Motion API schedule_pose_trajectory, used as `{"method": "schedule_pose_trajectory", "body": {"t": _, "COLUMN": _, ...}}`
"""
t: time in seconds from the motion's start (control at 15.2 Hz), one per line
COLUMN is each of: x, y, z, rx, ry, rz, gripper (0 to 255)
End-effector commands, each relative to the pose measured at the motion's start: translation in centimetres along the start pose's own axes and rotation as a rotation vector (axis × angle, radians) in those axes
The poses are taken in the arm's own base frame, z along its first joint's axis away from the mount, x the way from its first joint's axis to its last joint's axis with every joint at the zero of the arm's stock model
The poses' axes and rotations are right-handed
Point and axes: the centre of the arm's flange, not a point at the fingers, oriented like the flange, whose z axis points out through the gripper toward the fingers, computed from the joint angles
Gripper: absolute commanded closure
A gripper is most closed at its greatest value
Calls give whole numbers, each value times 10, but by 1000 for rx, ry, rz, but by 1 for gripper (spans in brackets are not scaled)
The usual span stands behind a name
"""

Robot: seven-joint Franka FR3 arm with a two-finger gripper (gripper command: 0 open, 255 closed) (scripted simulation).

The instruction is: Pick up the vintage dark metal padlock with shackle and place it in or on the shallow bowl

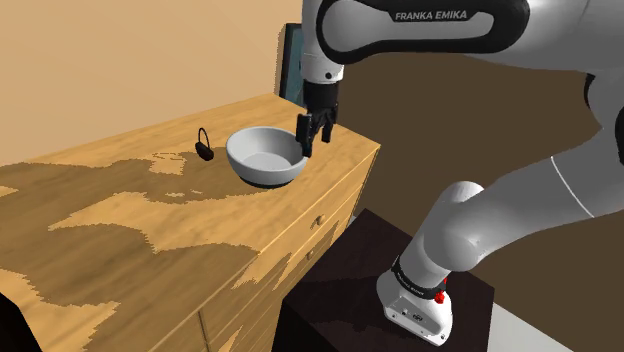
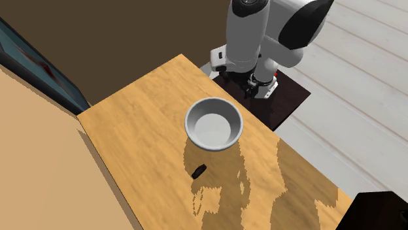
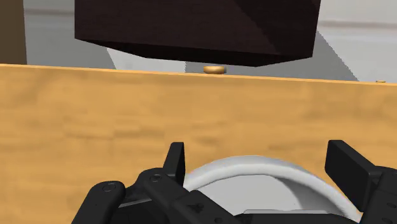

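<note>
The small dark padlock (image 1: 204, 149) lies on the wooden dresser top (image 1: 120, 230), its shackle arching up. It is left of the pale shallow bowl (image 1: 265, 156) in the shoulder view. The second exterior view has the padlock (image 2: 198, 171) just below the bowl (image 2: 214, 124). My black gripper (image 1: 315, 131) hangs open over the bowl's right edge in the shoulder view, on the side away from the padlock. Seen from the wrist, the gripper (image 3: 259, 153) has its fingers (image 3: 176, 159) wide apart above the bowl's rim (image 3: 254, 167), with nothing held.
A blue-framed picture (image 1: 293, 62) leans at the dresser's back behind the arm. The dresser's front edge with drawer knobs (image 3: 214, 69) drops off beside the bowl. Below it is my dark stand (image 2: 291, 98).
</note>
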Motion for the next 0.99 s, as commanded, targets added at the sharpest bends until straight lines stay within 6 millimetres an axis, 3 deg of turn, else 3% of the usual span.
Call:
{"method": "schedule_pose_trajectory", "body": {"t": 0.0, "x": 28, "y": -8, "z": 2, "rx": -1, "ry": 11, "rz": 1, "gripper": 0}}
{"method": "schedule_pose_trajectory", "body": {"t": 0.92, "x": 194, "y": -60, "z": 7, "rx": -15, "ry": 87, "rz": 11, "gripper": 0}}
